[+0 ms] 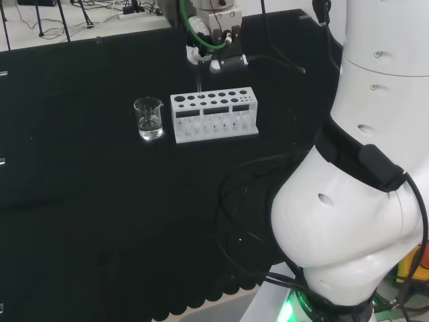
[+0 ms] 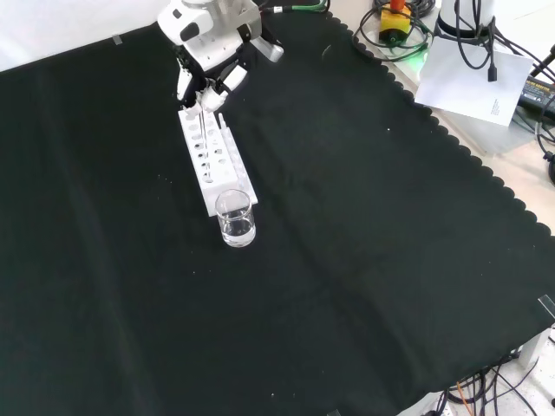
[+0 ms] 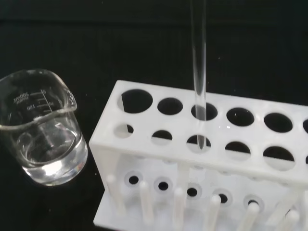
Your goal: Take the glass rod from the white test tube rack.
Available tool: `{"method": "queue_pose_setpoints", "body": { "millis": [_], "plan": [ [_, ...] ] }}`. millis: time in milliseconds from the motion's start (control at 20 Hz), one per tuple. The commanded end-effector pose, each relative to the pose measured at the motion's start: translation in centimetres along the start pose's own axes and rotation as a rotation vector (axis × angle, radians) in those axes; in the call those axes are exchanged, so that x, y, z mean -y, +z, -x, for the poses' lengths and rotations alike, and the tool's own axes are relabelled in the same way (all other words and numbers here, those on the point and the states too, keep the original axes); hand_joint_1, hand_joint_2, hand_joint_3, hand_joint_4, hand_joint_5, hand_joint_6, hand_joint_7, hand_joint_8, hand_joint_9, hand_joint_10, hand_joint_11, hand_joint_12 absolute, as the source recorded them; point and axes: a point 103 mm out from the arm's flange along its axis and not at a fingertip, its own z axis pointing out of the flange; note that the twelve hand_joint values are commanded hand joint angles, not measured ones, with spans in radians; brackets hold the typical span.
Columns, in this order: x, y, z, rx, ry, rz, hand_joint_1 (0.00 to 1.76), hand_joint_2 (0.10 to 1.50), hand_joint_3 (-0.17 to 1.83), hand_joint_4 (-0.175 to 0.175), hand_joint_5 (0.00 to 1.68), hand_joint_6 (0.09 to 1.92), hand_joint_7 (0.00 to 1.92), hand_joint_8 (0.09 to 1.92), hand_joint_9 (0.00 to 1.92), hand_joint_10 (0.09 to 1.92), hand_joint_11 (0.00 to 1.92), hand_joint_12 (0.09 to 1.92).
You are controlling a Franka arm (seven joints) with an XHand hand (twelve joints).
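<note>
The white test tube rack (image 1: 213, 114) stands on the black cloth, also seen in the front view (image 2: 215, 160) and close up in the wrist view (image 3: 159, 139). A clear glass rod (image 3: 198, 62) stands upright through a hole in the rack's upper plate, its lower end just below that plate. In the head view the rod (image 1: 198, 84) shows as a thin line running up to the hand (image 1: 216, 55). The hand (image 2: 208, 76) hangs over the rack's far end in the front view, its fingers curled down around the rod's (image 2: 204, 121) top.
A small glass beaker (image 1: 149, 119) with clear liquid stands at the rack's left end in the head view, and at its near end in the front view (image 2: 236, 218). It also appears in the wrist view (image 3: 43, 130). The arm's white links (image 1: 362, 168) fill the right.
</note>
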Motion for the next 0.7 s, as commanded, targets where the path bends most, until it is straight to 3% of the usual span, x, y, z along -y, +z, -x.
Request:
{"method": "queue_pose_setpoints", "body": {
  "millis": [50,250,700],
  "plan": [
    [0.8,-2.4,-0.1,-0.001,0.001,0.154,1.3,1.14,-0.17,-0.175,1.11,0.57,1.14,1.06,1.47,1.07,1.53,0.83],
    [1.7,-4.5,0.1,-0.018,0.001,0.178,1.31,1.1,-0.17,-0.175,1.23,0.34,1.2,0.96,1.52,0.98,1.58,0.73],
    [5.1,-9.4,-1.0,-0.02,-0.005,0.19,1.32,1.09,-0.17,-0.175,1.29,0.21,1.24,0.9,1.56,0.91,1.63,0.65]
  ]
}}
